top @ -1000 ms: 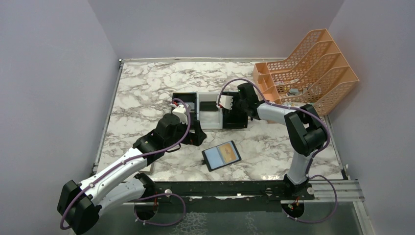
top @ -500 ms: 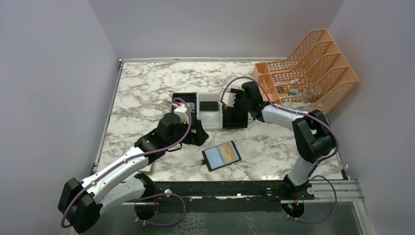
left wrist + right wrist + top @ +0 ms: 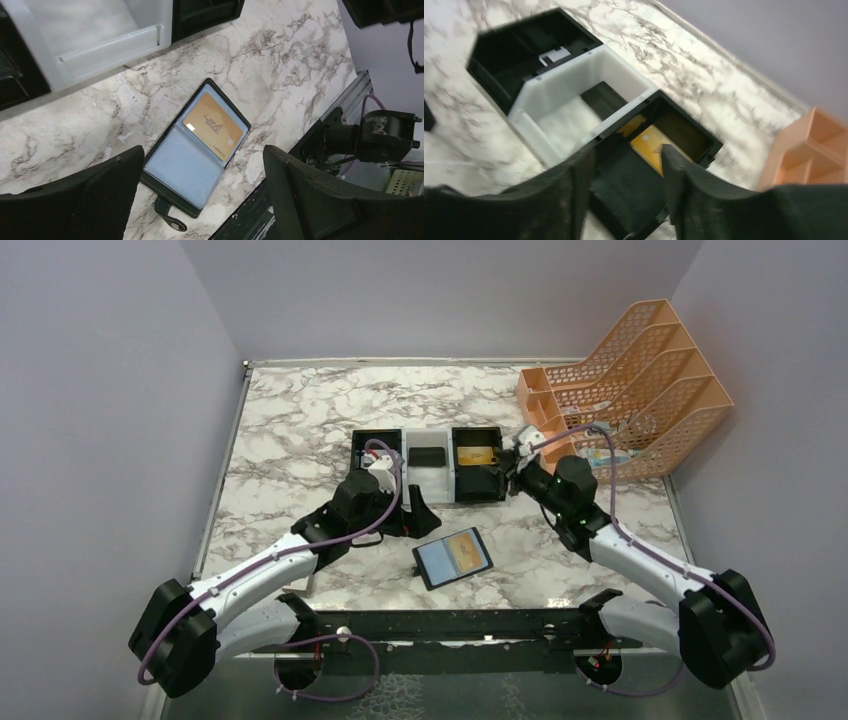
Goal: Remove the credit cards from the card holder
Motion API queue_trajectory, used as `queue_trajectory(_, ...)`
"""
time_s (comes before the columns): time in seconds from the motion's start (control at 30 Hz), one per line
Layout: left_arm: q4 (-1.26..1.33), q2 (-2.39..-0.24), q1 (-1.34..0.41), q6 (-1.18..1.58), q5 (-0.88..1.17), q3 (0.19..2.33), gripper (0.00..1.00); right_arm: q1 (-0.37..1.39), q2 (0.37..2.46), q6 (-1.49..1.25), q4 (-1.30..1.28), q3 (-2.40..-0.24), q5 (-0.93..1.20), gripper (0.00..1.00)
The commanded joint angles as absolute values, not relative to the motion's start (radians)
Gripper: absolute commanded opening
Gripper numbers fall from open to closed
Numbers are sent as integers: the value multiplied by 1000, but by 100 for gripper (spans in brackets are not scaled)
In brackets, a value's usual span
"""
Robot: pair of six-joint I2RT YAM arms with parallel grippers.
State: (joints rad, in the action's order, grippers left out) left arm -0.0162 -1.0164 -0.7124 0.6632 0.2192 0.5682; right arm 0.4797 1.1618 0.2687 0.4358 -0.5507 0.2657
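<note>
The black card holder (image 3: 437,565) lies open on the marble near the front. A gold-tan credit card (image 3: 467,553) sits in its right pocket, also in the left wrist view (image 3: 215,127). The left bluish-grey pocket (image 3: 184,167) looks empty. My left gripper (image 3: 414,519) hovers just above and left of the holder, open and empty (image 3: 200,200). A second gold card (image 3: 475,455) lies in the tray's right black compartment (image 3: 650,144). My right gripper (image 3: 510,480) is open and empty by that compartment's near right corner (image 3: 626,192). I see a silver-grey card in the tray's left black compartment.
The black-white-black tray (image 3: 430,497) stands mid-table, with a dark item (image 3: 428,456) in its white compartment and a silver-grey card (image 3: 553,56) in the left one. An orange file rack (image 3: 630,380) stands at the back right. The metal base rail (image 3: 480,625) runs along the near edge.
My right arm has pulled back out of the tray's right compartment toward the near right, uncovering a gold card there. My left gripper has edged closer to the open holder.
</note>
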Motion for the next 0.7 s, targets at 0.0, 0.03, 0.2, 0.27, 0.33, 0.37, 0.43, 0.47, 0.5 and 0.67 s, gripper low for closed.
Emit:
queue_trajectory(0.0,138,-1054,-740,754,266,531,90,484,1048,-444,485,-411,107,41)
queue_trajectory(0.03,157,-1070,-750,768,252,527,89,484,1028,-504,439,-401,106,40)
queue_trajectory(0.2,255,-1167,-831,852,167,514,84,485,1003,-576,463,-318,434,56)
queue_trajectory(0.27,261,-1219,-876,860,131,535,80,485,1003,-600,413,-322,449,45)
queue_trajectory(0.33,262,-1257,-928,863,105,555,79,485,1008,-591,310,-345,432,31)
queue_trajectory(0.37,263,-1271,-948,865,89,560,77,484,1012,-579,272,-354,432,30)
queue_trajectory(0.43,268,-1290,-982,876,52,562,73,484,1022,-563,211,-365,439,30)
queue_trajectory(0.47,275,-1300,-992,886,37,558,70,485,1027,-559,182,-369,445,30)
queue_trajectory(0.5,286,-1309,-998,899,25,554,68,484,1032,-554,165,-370,461,30)
queue_trajectory(0.67,392,-1376,-1009,973,13,528,62,484,1065,-527,123,-372,524,26)
